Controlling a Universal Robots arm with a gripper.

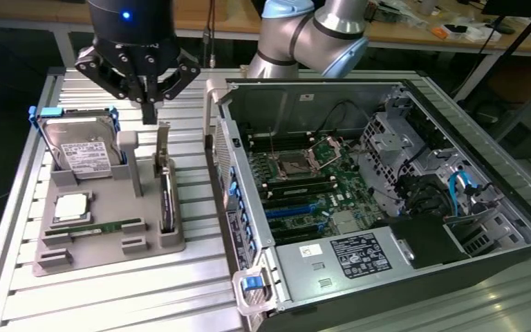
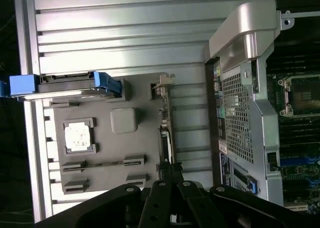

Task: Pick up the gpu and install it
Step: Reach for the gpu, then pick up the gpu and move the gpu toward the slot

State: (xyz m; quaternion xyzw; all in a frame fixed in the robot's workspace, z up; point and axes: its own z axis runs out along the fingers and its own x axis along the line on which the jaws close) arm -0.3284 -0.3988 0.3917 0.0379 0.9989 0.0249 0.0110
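**Closed claw poised over the standing card**

The black multi-fingered gripper (image 1: 148,111) hangs over the far end of the grey plastic parts holder (image 1: 104,243). Its fingers are pressed together at the tips and nothing is between them. The tips sit well above the gpu (image 1: 165,187). They do not touch it.

The gpu is a thin dark expansion card with a silver metal bracket at its far end. It stands on its long edge in a slot along the holder's side, on the exterior view's right. In the wrist view the same card (image 2: 165,133) runs as a narrow strip from its bracket towards the joined fingers (image 2: 170,170).

The other parts sit in the holder on the exterior view's left of the card:
- A silvery hard drive with a white label and blue plastic rails (image 1: 81,151) leans upright at the far left corner.
- A square silver processor (image 1: 70,207) lies flat in its recess, nearer than the drive.
- A narrow green memory stick (image 1: 106,226) lies in a slot nearer still.

The holder rests on a ribbed aluminium table (image 1: 108,297). Just beside it, on the exterior view's right, an open dark-grey metal computer case (image 1: 293,104) lies on its side. The green motherboard (image 1: 312,187) inside is exposed, with blue and black expansion slots at its near side.
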